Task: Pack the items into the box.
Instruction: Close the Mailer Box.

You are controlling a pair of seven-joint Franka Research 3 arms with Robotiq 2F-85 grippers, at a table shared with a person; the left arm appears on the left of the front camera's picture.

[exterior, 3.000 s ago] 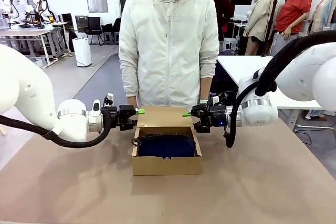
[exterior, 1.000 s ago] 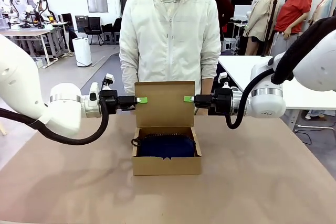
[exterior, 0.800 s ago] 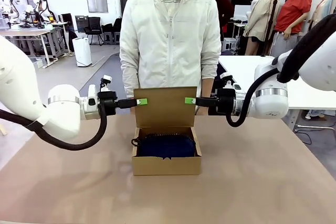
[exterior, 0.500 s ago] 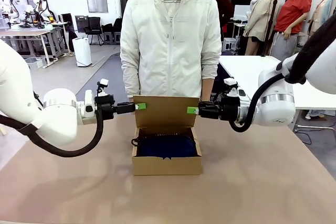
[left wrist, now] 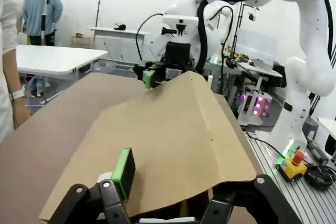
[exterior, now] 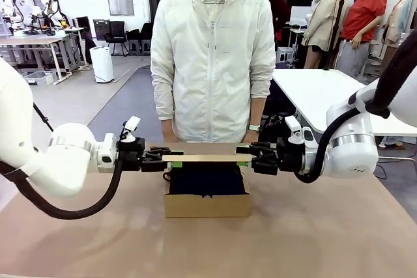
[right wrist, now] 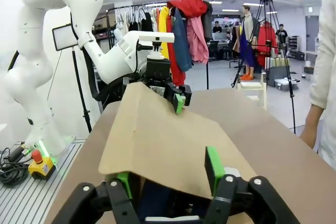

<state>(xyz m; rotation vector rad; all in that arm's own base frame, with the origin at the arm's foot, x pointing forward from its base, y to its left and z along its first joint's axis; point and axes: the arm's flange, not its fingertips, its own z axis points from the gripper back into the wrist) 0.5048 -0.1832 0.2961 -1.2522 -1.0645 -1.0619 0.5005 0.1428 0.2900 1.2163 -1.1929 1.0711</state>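
Observation:
The brown cardboard box (exterior: 207,204) stands mid-table in the front view. Its hinged lid (exterior: 207,157) lies nearly level over the opening. One of the items, a navy-blue pouch (exterior: 207,180), shows dark inside under the lid. My left gripper (exterior: 168,158) is at the lid's left edge and my right gripper (exterior: 247,157) at its right edge. In the left wrist view the lid (left wrist: 168,124) passes between the spread jaws of my left gripper (left wrist: 170,187), one green pad on top. In the right wrist view the lid (right wrist: 157,140) also lies between the open jaws of my right gripper (right wrist: 168,174).
A person in a white jacket (exterior: 212,56) stands close behind the box at the table's far edge, arms hanging down. The brown tabletop (exterior: 326,226) has free room in front of and beside the box. A white table (exterior: 313,92) stands farther back on the right.
The lid stood upright a second ago and has swung down over the box. Both grippers came down with it, staying at its side edges.

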